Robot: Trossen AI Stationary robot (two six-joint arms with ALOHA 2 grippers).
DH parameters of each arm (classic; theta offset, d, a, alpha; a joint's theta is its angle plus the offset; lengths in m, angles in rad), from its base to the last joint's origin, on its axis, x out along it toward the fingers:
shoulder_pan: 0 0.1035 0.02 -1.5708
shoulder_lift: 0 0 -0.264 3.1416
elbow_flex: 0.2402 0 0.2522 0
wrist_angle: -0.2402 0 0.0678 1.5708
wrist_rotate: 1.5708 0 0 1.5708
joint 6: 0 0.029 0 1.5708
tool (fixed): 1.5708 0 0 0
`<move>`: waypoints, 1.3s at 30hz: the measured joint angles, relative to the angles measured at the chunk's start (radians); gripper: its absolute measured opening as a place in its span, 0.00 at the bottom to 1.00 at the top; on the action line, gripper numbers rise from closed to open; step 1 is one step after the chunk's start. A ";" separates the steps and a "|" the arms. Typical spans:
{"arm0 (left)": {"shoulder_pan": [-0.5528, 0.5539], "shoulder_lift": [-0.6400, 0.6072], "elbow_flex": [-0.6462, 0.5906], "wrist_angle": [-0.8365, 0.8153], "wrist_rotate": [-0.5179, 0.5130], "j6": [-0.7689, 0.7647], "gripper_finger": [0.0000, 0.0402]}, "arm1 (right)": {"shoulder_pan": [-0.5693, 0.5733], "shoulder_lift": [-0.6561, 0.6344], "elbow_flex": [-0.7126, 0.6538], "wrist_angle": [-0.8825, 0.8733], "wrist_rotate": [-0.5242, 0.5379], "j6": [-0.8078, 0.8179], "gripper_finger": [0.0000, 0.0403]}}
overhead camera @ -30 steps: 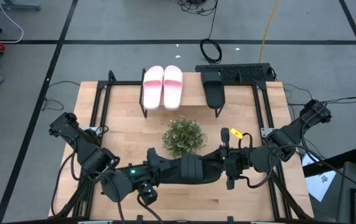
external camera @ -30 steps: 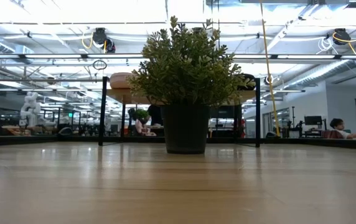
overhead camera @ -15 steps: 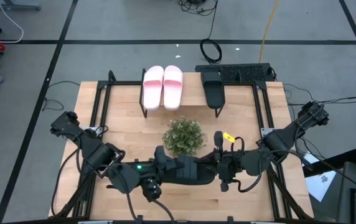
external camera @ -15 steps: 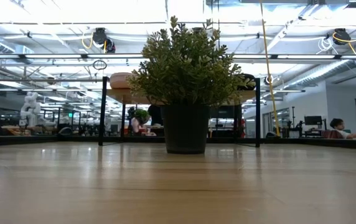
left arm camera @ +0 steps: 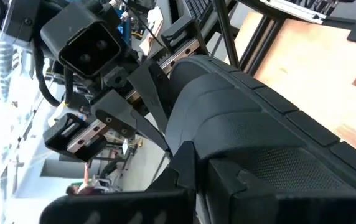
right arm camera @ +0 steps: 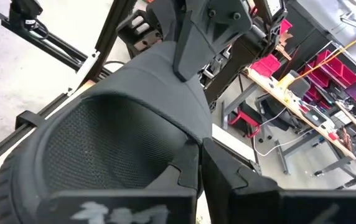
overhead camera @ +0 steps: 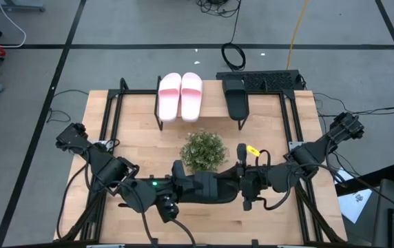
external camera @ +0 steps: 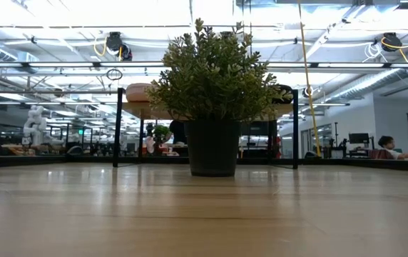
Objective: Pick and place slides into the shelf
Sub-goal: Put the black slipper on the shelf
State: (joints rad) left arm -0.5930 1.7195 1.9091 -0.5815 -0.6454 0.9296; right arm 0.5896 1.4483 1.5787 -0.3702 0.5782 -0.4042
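Low in the overhead frame, just below center, one black slide (overhead camera: 207, 189) hung lengthwise between the two arms, above the wooden bench (overhead camera: 142, 148). Coming in from the lower left, the left hand (overhead camera: 183, 187) was clenched on the left end of this slide. From the lower right, the right hand (overhead camera: 242, 186) was clenched on its opposite end. Both wrist cameras were filled by the same dark, textured sandal (left arm camera: 246, 124), with the other arm's hand pinching its far end, beyond the strap.

Directly above the held slide in the overhead frame sat a small bushy plant (overhead camera: 202, 150) in a dark pot, near the middle of the bench.

Along the upper edge of the bench stood the shelf (overhead camera: 214, 103), a low rack on thin black legs. On its left part lay the pink pair of slides (overhead camera: 180, 96), side by side and touching. On its right part lay a second black slide (overhead camera: 236, 98), well apart from the pink pair.

From bench height, the plant (external camera: 215, 71) filled the center of the frame, with the shelf legs (external camera: 118, 128) behind it. Neither arm showed in that low frame.
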 joint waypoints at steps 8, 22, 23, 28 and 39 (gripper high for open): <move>-0.015 0.000 0.000 -0.025 -0.106 -0.087 0.01 | 0.000 0.001 0.000 -0.007 0.061 0.002 0.01; -0.076 0.002 -0.001 -0.047 -0.382 -0.157 0.00 | 0.000 -0.066 0.000 -0.021 0.192 0.002 0.04; -0.075 0.002 -0.001 -0.048 -0.403 -0.164 0.00 | 0.000 -0.072 0.000 -0.021 0.207 0.001 0.04; -0.075 -0.006 -0.001 -0.037 -0.547 -0.181 0.00 | 0.002 -0.104 0.000 -0.023 0.374 -0.008 0.04; 0.171 -0.008 0.001 0.616 -0.721 0.025 0.00 | 0.001 -0.119 -0.001 0.000 0.814 -0.141 0.04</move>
State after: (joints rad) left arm -0.4215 1.7117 1.9102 0.0347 -1.3660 0.9551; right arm 0.5907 1.3293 1.5780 -0.3705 1.3922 -0.5456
